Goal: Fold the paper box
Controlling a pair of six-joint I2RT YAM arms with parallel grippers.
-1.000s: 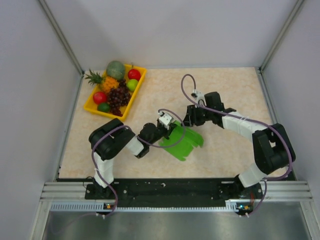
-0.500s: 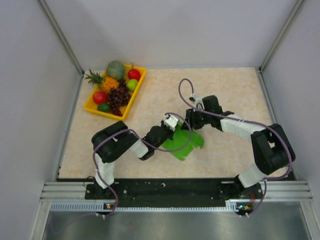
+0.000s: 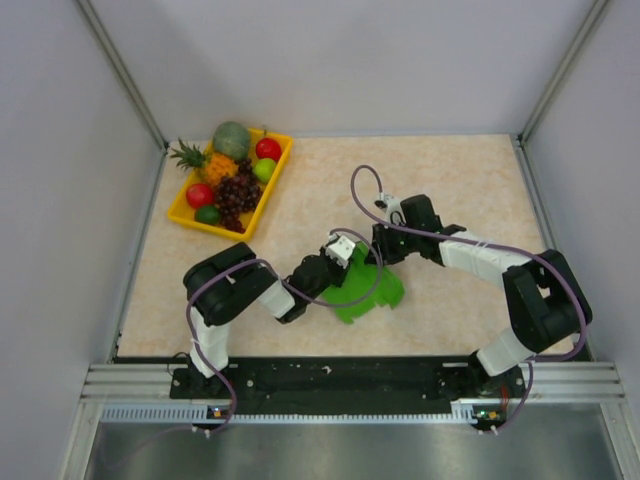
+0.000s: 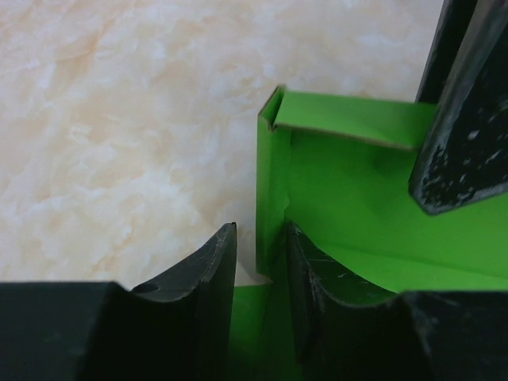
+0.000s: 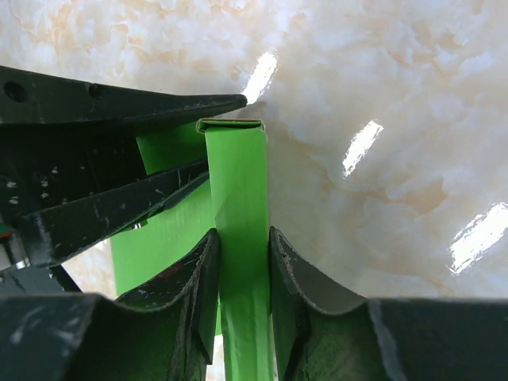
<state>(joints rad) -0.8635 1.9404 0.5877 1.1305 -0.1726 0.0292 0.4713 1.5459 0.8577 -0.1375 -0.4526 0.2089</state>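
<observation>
the right claw [image 5: 242, 258] pinches a raised wall of the paper box [image 3: 368, 292] at one o'clock, likely to crease it; the left claw [image 4: 260, 258], slightly spread, straddles the eleven o'clock wall.

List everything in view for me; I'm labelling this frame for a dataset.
paper box: one, bright green, table centre, partly folded, between the grippers
tray: one, yellow, far left corner of the table
fruit: about seven pieces, mixed colours, in the tray
table: one, beige marbled, under everything
arms: two, black and white, bases at the near edge
left gripper: one, black, jaws open astride a raised box wall
right gripper: one, black, pinching a raised box flap
</observation>
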